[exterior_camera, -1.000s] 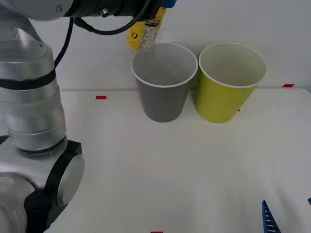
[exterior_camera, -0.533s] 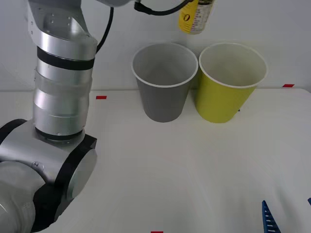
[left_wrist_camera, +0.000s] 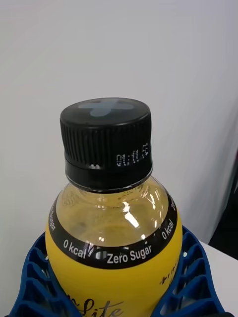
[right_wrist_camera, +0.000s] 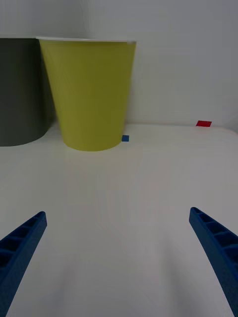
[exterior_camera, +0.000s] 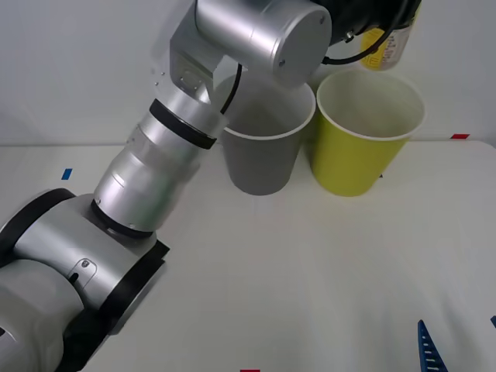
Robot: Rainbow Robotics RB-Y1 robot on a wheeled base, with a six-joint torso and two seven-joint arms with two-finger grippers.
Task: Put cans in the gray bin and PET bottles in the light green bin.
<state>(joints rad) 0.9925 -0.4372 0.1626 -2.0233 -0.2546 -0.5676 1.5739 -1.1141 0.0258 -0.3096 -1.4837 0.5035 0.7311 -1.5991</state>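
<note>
My left arm reaches across the front view to the top right, where its gripper (left_wrist_camera: 115, 282) is shut on the PET bottle (exterior_camera: 386, 48). The bottle hangs just above the far rim of the light green bin (exterior_camera: 358, 155). In the left wrist view the PET bottle (left_wrist_camera: 106, 198) shows a black cap and a yellow label between blue fingers (left_wrist_camera: 29, 277). The gray bin (exterior_camera: 262, 159) stands upright left of the green one, partly behind my arm. My right gripper (right_wrist_camera: 119, 257) is open and low near the table's front right, facing the light green bin (right_wrist_camera: 91, 94). The cans are out of view.
The white table (exterior_camera: 310, 271) ends at a white wall just behind the bins. Small tape marks lie on it: red (exterior_camera: 459, 136) at the far right, blue (exterior_camera: 67, 173) at the left. My left arm's elbow and forearm (exterior_camera: 155, 170) cross the table's left half.
My left arm has swung to the right with the bottle, from over the gray bin's far rim to above the light green bin. The right gripper has not moved.
</note>
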